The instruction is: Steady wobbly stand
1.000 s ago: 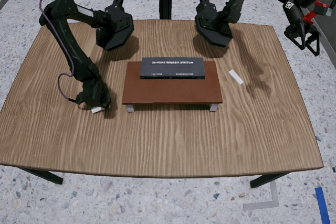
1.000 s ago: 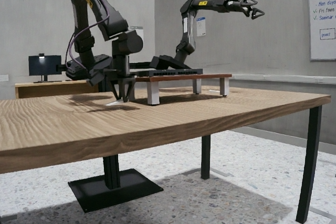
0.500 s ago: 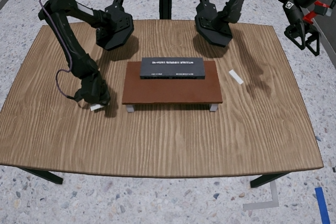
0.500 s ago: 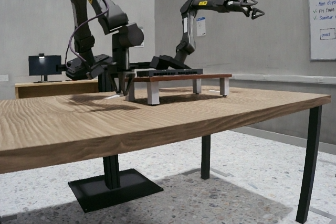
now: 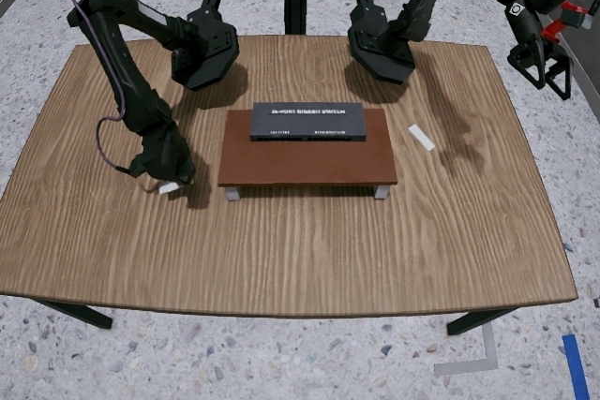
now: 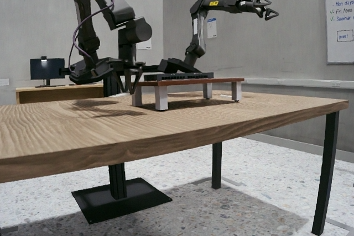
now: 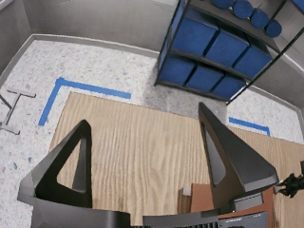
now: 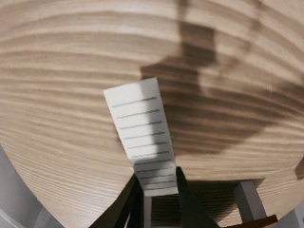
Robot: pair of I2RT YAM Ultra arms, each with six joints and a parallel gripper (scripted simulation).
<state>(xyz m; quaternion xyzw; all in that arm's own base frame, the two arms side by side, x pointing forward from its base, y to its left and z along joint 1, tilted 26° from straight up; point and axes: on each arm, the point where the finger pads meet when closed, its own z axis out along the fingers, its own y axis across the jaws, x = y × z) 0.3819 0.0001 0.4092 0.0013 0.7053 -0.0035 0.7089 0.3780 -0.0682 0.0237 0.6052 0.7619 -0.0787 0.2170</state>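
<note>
- R gripper [image 5: 185, 178] [image 6: 128, 92] [image 8: 157, 173]: closed on one end of a white wedge [image 5: 168, 186] [image 6: 120, 95] [image 8: 142, 128], which has dark lines across its face.
- That wedge is w/ the gripper beside the stand, near its legs on the R arm's side; free end sticks out past the fingertips.
- L gripper [image 5: 553, 88] [image 6: 273, 8] [image 7: 142, 114]: wide open, nothing btwn the fingers, up high & well apart from the stand.
- Stand [image 5: 300, 163] [image 6: 186, 80] [image 7: 201, 197] [image 8: 258, 220]: brown top, gray legs, upright on the table [image 5: 300, 250] [image 6: 86, 133] [image 7: 138, 157] [image 8: 47, 95]. Can't tell if it's dead level.
- Network switch [image 5: 307, 122] [image 6: 178, 76] [image 7: 244, 220]: flat on stand top, nr the edge facing the arm bases.
- 2nd wedge [image 5: 421, 137] [image 6: 225, 95]: lying on table, L-arm side of stand, apart from it.
</note>
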